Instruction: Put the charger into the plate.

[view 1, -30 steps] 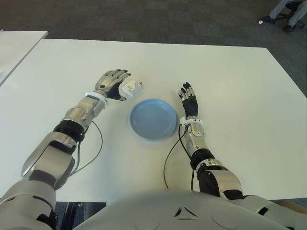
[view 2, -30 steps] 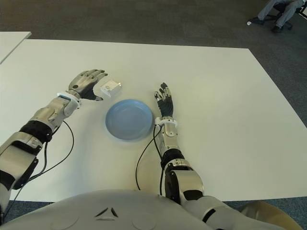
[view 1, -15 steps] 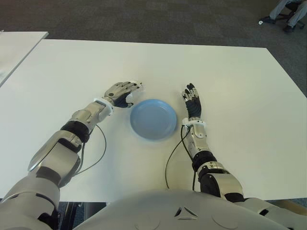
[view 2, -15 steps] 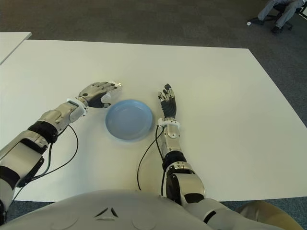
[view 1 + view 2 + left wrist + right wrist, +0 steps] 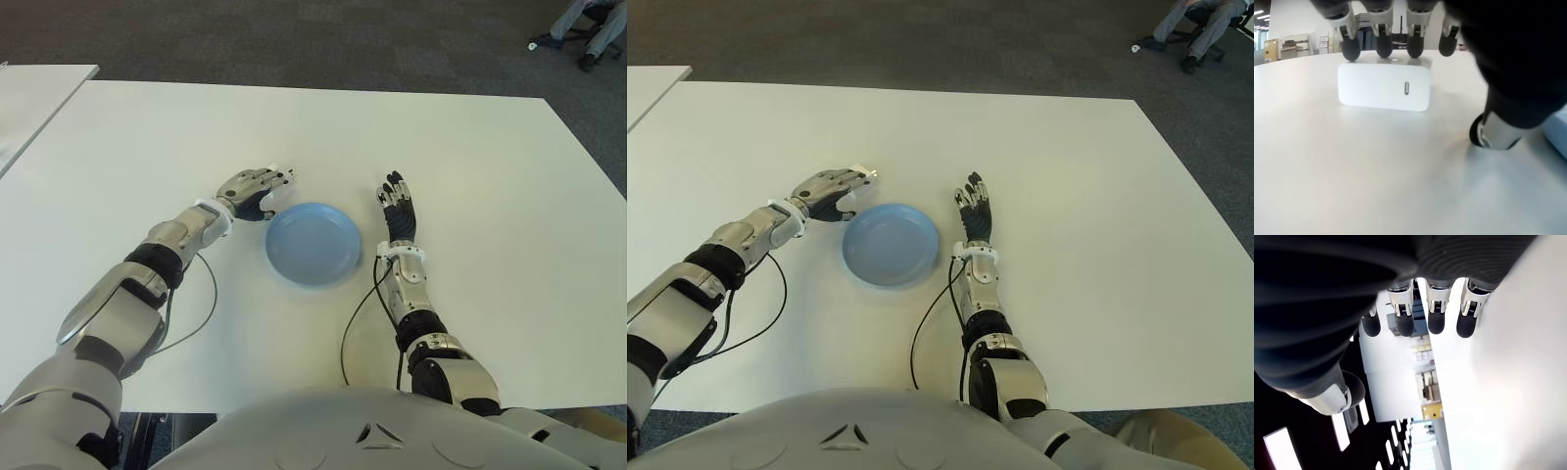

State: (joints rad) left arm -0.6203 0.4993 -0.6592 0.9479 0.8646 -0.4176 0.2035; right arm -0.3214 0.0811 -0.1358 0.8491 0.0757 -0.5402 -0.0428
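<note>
The white charger (image 5: 1384,88) lies flat on the white table (image 5: 470,166), just left of the far rim of the empty blue plate (image 5: 313,245). My left hand (image 5: 259,187) arches over the charger. Its four fingertips (image 5: 1383,47) sit along the charger's far top edge. The thumb (image 5: 1496,132) stands on the table on the near side, with a gap between it and the charger. In the eye views the charger (image 5: 865,174) shows past the fingers and between them and the thumb. My right hand (image 5: 398,208) shows to the right of the plate, fingers straight and holding nothing.
A black cable (image 5: 351,318) runs from my right wrist toward the table's near edge, and another (image 5: 196,308) loops from the left forearm. A second white table (image 5: 39,93) stands at the far left. A person's legs and a chair (image 5: 588,24) are far back right.
My left hand came down from beside the charger and now covers it, fingers nearly straight over its top. In the last half second it edged slightly right. The right hand barely moved.
</note>
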